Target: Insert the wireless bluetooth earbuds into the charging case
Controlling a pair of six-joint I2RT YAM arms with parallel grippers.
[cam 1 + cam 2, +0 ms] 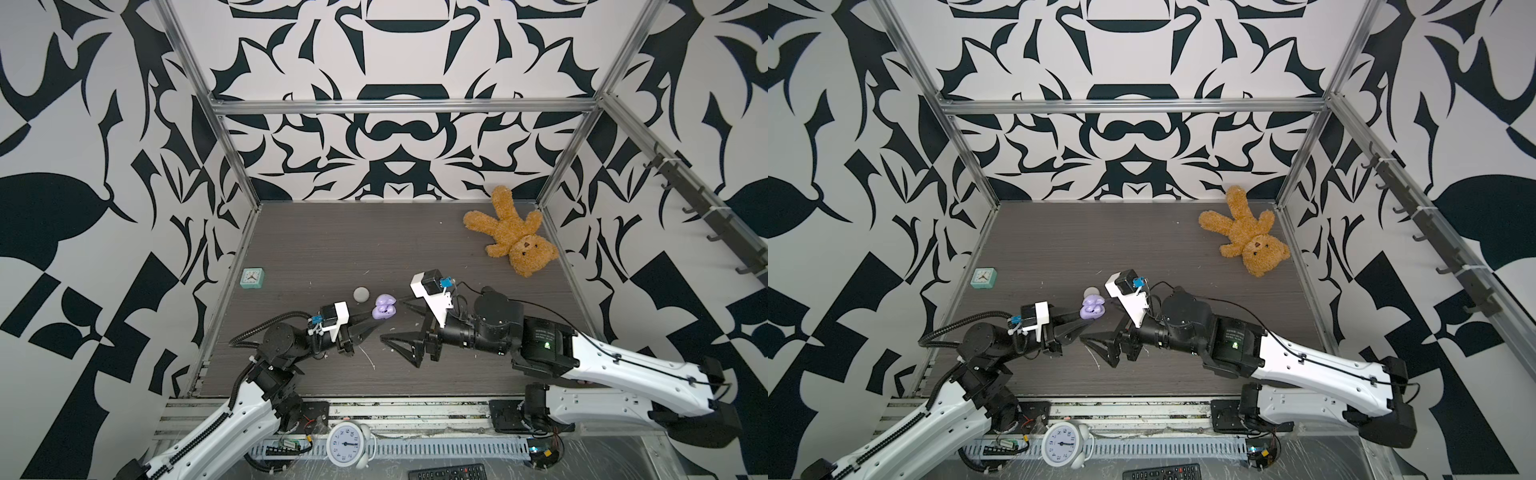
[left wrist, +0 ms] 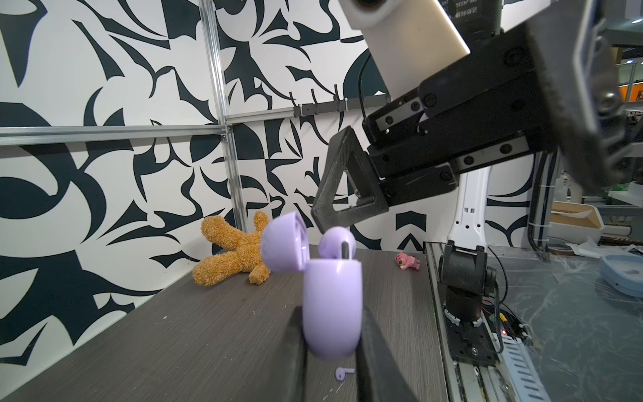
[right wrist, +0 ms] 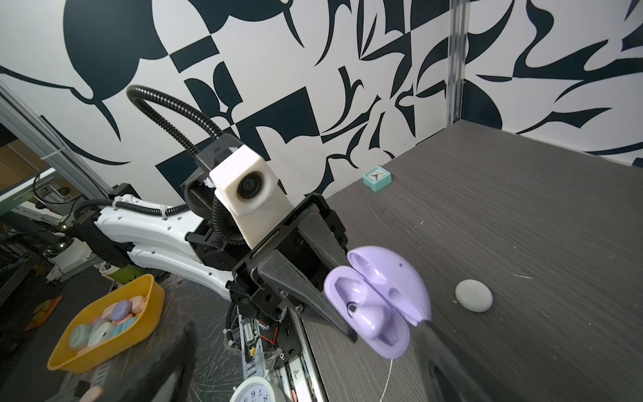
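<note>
Earbud one [image 2: 336, 240], pale purple, stands in the open charging case [image 2: 332, 285], its rounded head poking above the rim. My left claw [image 2: 330, 313] is clamped on the case body, one finger on each side, and the case looks lifted off the counter [image 1: 316, 249]. The lid [image 2: 283, 243] is hinged back.

In both top views the case sits near the middle of the counter, and the left claw points in from 8 o'clock of it. Earbud two [image 2: 342, 373], the same purple, lies loose on the counter below the held case in the left wrist view. I cannot pick it out from above.

My right claw [image 1: 391, 321] points in from 4 o'clock of the case, jaws spread wide and holding nothing. One of its fingertips hangs just above earbud one, and I cannot tell whether it touches.

A grey rounded disc [image 1: 361, 294] rests just beside the purple case at its 10 o'clock. A teal clock [image 1: 252, 277] sits at the counter's 9 o'clock edge, and a teddy bear [image 1: 513, 232] lies off at 2 o'clock.
</note>
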